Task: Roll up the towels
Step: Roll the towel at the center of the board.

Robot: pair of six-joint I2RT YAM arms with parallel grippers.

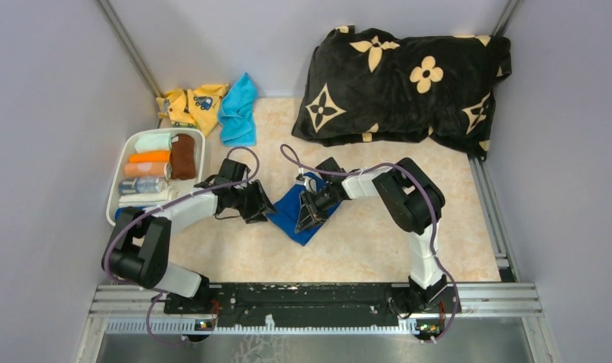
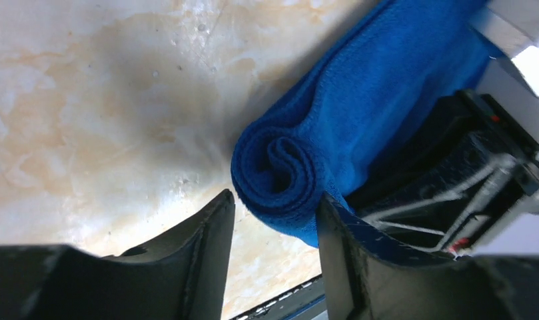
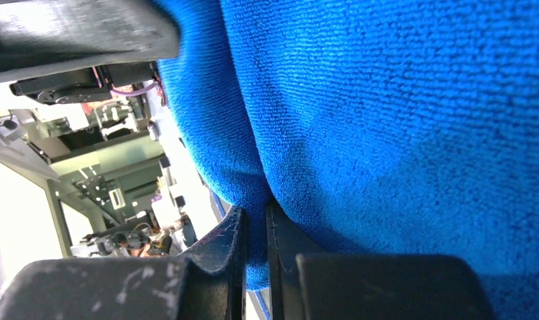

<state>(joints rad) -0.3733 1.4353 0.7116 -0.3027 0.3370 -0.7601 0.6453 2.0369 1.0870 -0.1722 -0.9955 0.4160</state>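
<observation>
The dark blue towel (image 1: 296, 225) lies on the marbled tabletop (image 1: 378, 242) well to the right of the white bin (image 1: 118, 175), between the two arms. It is partly rolled: in the left wrist view its near end shows a tight spiral, and the rest is still a broad, flat folded cloth.

The right gripper (image 3: 254, 213) is closed to a narrow slit on a fold of this towel, with blue pile bulging on both sides of its tips. It probably pins the cloth so that the roll does not slide or unwind while the other arm works.

The left gripper (image 2: 274, 200) stands wide, its fingers (image 2: 210, 247) set either side of the spiral end and holding nothing. One finger is touching or nearly touching the cloth, and the other is clear of it over bare tabletop. I judge it is lined up to take the roll's end, either to turn it further or to lift it.

The brown towel (image 1: 183, 156) is already rolled and stands in the bin's far right corner. Beside it are the pale green (image 1: 153, 141), orange (image 1: 148, 157) and peach (image 1: 145, 169) rolls, packed side by side so none can unroll. The light cyan towel (image 1: 238, 112) lies unrolled beyond the bin, against the back wall and just right of the yellow printed cloth (image 1: 191, 106). The black flowered cushion (image 1: 408, 83) sits far to the bin's right, also at the back.

No writing can be read. The yellow cloth's blue print and one patterned roll in the bin are too small to make out, and the cushion shows only beige flower motifs, no letters.
</observation>
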